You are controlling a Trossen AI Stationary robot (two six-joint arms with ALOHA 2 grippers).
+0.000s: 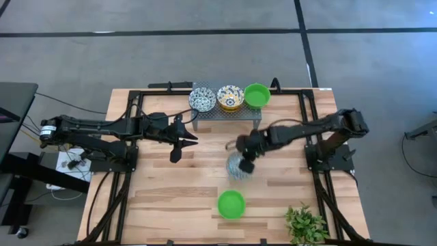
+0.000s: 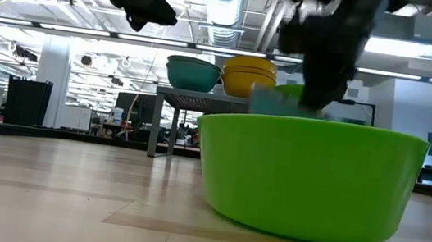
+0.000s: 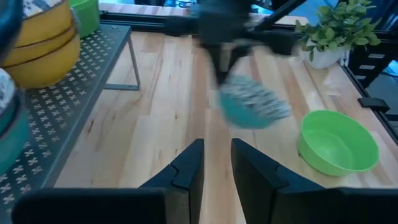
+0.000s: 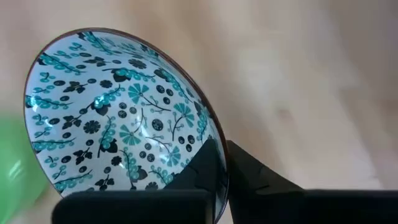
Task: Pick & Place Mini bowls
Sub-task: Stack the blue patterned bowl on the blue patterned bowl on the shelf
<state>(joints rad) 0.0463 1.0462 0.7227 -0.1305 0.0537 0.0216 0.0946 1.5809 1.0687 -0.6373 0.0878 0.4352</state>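
Observation:
My right gripper (image 1: 246, 162) is shut on a blue-and-white patterned mini bowl (image 1: 236, 167) over the middle of the table; the bowl also shows in the left wrist view (image 3: 252, 106). A plain green mini bowl (image 1: 231, 203) stands on its base on the table nearer the front edge. Blue-and-white (image 1: 202, 99), yellow (image 1: 231, 98) and green (image 1: 257, 96) bowls sit on a small metal rack (image 1: 225, 113) at the far edge. My left gripper (image 1: 179, 145) is open and empty, held above the table to the left of the rack. My right gripper pinches the bowl's rim (image 4: 214, 134), one finger inside the bowl (image 4: 208, 165) and one outside (image 4: 261, 177). The fingers come from above, pointing down. The bowl hangs tilted below them, its patterned inside turned sideways, and looks clear of the table.
A green leafy plant in a white pot (image 1: 305, 225) stands at the front right corner. Black frame rails (image 1: 133, 137) run along the table's left, right and far sides. Bare wood lies between the held bowl and the green bowl.

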